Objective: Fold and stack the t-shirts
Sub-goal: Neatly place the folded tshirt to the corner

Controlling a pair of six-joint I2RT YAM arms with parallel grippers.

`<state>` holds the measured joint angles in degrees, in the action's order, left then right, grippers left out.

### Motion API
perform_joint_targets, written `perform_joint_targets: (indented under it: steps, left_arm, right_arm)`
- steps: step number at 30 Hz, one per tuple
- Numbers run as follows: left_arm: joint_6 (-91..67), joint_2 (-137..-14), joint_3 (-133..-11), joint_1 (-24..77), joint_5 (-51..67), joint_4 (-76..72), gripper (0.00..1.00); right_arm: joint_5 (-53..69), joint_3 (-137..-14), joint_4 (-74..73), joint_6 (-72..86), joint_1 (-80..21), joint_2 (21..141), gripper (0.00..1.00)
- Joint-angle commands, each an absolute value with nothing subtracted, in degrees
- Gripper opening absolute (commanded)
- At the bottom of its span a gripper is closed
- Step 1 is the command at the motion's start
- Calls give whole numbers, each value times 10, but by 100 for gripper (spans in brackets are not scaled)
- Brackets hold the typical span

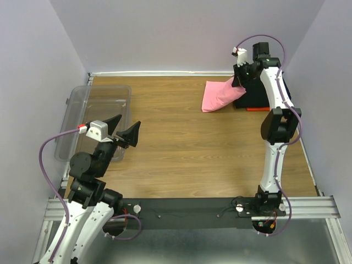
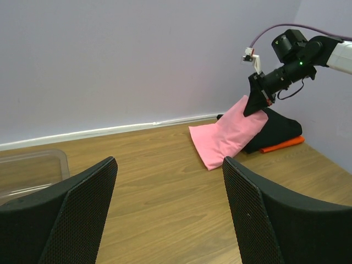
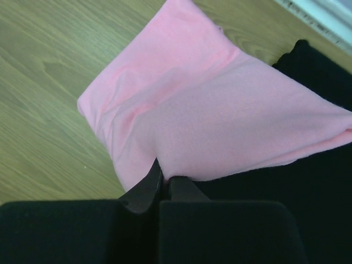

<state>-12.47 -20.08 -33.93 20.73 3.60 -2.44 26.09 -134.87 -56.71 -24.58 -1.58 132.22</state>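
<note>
While pinched at one edge by the closed right gripper (image 1: 238,83), pink shirt (image 1: 216,98) is slanted down-left off black shirt (image 2: 275,129) | both are sited far-right, nearer right arm | left gripper (image 1: 122,131) is held wide, empty, well apart.

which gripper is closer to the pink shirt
Right. The right gripper is shut on an edge of the pink shirt at the far right; the left gripper hangs open beside the tub, well apart from it.
</note>
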Motion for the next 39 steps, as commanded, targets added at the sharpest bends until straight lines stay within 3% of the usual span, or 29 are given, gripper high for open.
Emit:
perform_joint_targets:
  steps: [1, 39]
  left_arm:
    - [-122, -200, -332, 205, 47, -31, 85]
    - [-123, -211, -332, 205, 52, -31, 85]
  right_arm:
    - [243, -1398, -579, -295, -15, 1327, 1]
    - [168, -1464, -568, -356, -4, 1287, 1]
